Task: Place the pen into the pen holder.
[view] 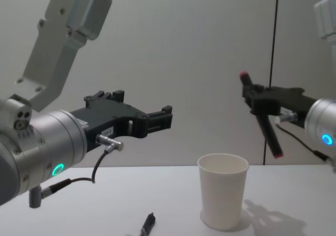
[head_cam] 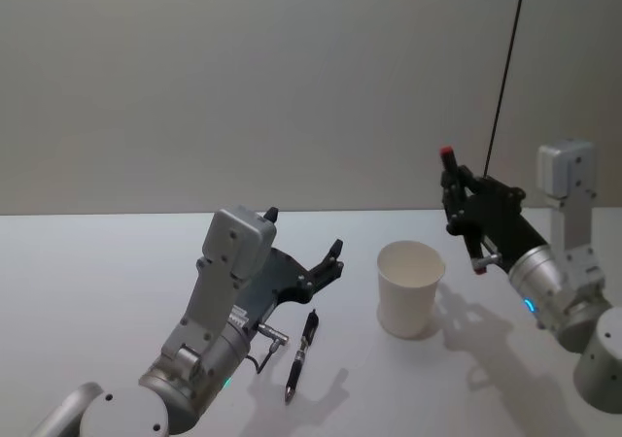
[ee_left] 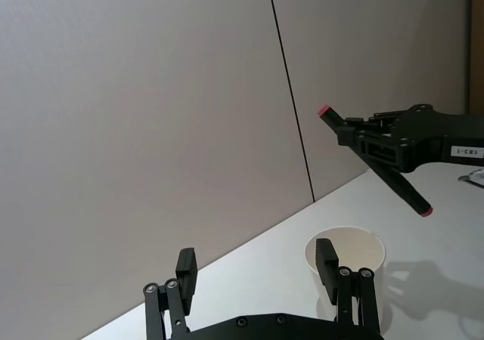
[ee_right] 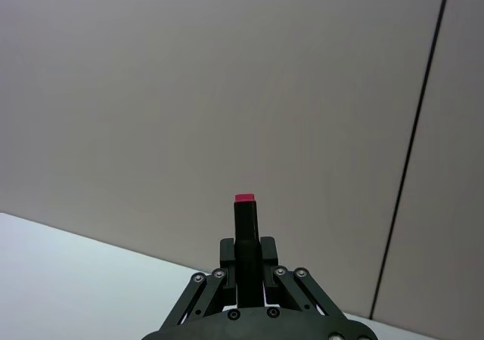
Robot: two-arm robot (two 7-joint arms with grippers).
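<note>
Status: pen grasped and lifted; insertion not yet done.

1. The cup [head_cam: 409, 299] stands upright on the table [head_cam: 97, 282]. What can be seen of its inside in the left wrist view is empty.
2. The right gripper [head_cam: 459, 202] is up and to the right of the cup. Its fingers are closed on a black pen [head_cam: 449, 173] with red ends, gripped nearer its upper end.
3. The pen is tilted. Its lower end hangs just right of the cup rim and above it, not over the mouth.
4. The left gripper [head_cam: 304, 231] hovers left of the cup, with its fingers spread wide and nothing between them.
5. A second pen [head_cam: 301, 352] lies flat on the table, left of the cup and below the left gripper.

Remaining, as judged:
- Bring the pen's lower end over the cup mouth.
- Set the pen nearer to upright.
- Lower it inside the cup and release.

The second pen is not in the cup either.
</note>
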